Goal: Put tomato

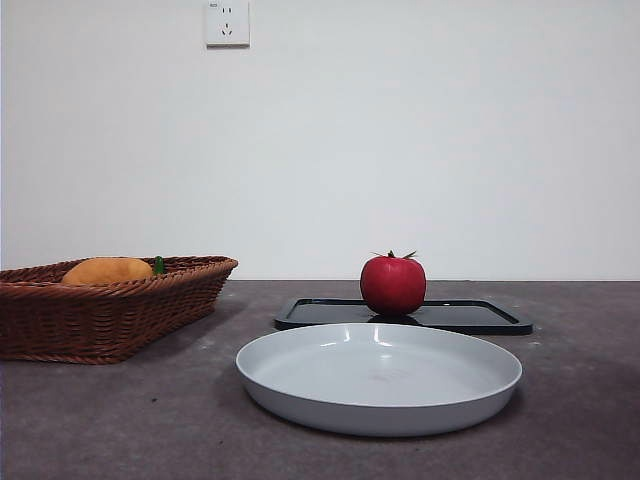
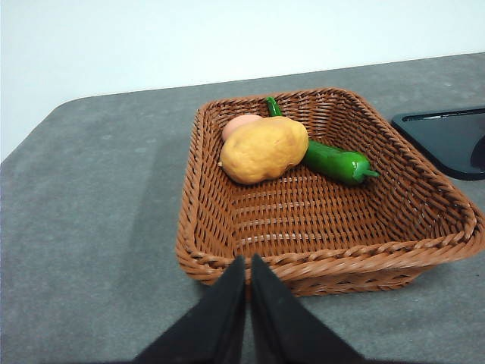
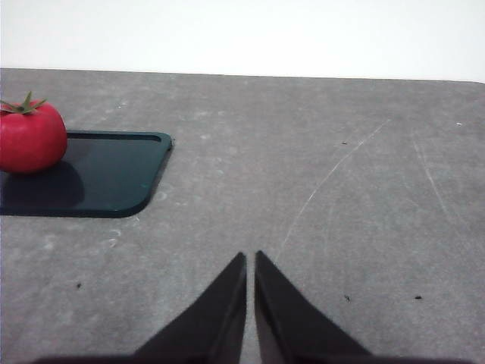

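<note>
Both end effectors pressed together, tomato (image 1: 393,284) on black tray (image 1: 480,318), white plate (image 1: 300,380) in front, basket (image 1: 120,320) aside

Lab-type test setup: bare white wall (image 1: 420,140) w/ outlet (image 1: 227,22), grey table (image 1: 120,420), props staged on it.

So the tomato (image 1: 393,284) sits on the tray (image 1: 480,318), plate (image 1: 379,378) right in front, basket (image 1: 110,310) off left holding the veg.
</note>
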